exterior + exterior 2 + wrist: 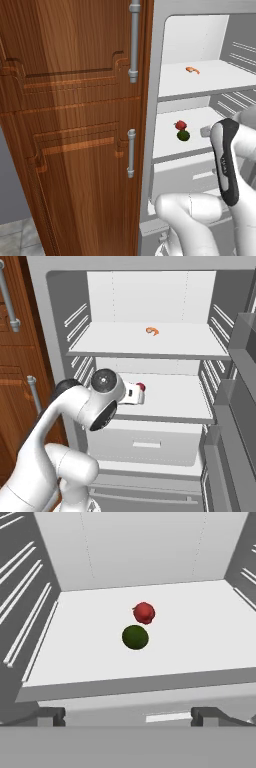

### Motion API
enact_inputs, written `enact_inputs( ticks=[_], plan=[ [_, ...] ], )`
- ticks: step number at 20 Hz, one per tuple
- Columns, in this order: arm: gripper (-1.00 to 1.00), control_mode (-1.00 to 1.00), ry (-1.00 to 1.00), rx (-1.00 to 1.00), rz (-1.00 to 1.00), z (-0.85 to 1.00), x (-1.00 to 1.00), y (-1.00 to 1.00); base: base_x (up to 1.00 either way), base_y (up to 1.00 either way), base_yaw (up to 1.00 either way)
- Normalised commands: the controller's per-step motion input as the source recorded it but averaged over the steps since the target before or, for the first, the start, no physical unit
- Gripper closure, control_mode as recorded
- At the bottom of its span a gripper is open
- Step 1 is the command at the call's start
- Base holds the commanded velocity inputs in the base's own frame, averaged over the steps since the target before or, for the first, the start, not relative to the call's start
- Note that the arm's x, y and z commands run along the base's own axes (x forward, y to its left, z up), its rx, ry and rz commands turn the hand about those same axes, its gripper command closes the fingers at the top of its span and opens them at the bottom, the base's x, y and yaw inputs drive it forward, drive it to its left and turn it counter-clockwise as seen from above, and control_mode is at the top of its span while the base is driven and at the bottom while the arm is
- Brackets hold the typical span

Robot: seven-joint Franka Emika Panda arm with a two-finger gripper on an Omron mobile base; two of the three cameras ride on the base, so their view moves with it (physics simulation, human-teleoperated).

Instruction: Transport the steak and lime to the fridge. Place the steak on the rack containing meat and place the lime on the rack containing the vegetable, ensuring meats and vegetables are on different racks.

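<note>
Basically, fridge stands open, white inside. Left base view alone takes in the brown wood-panelled door with its grey bar handles, swung across the left half of that picture; right base view catches just a strip of that door at its left edge. Right base view looks straight in and shows the drawer under the lower shelf and grey door bins at its right edge. Rack containing meat is the upper shelf; the meat, small orange curved piece, lies on it toward the back, also seen in left base view. Lime sits on the lower shelf, dark green ball, just in front of the vegetable, red and roundish; whether they touch or stay a hair apart can't be told. Left base view shows both, lime beneath the vegetable. In right base view the arm's wrist covers the lime, with only a sliver of the vegetable peeking past the white hand. Gripper appears in hand view as two dark finger tips at the bottom corners, spread wide, nothing between them, touching nothing, out in front of the lower shelf's front edge and well short of the lime. Steak can't be made out anywhere.
</note>
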Motion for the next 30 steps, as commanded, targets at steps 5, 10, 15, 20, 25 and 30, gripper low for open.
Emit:
enact_inputs(
  ticks=[5,10,15,20,25,30],
  plan=[
    [-1.00,-1.00,0.00,0.00,0.00,0.38,-0.56,0.05,0.00,0.00,0.00],
    [-1.00,-1.00,0.01,0.00,0.00,0.27,-0.34,0.36,0.00,0.00,0.00],
    [-1.00,-1.00,0.00,0.00,0.00,0.17,-0.21,0.51,0.00,0.00,0.00],
    [-1.00,-1.00,0.00,0.00,0.00,0.13,-0.11,0.44,0.00,0.00,0.00],
    [-1.00,-1.00,0.00,0.00,0.00,0.15,-0.08,0.37,0.00,0.00,0.00],
    [-1.00,-1.00,0.00,0.00,0.00,0.15,-0.09,0.34,0.00,0.00,0.00]
  ],
)
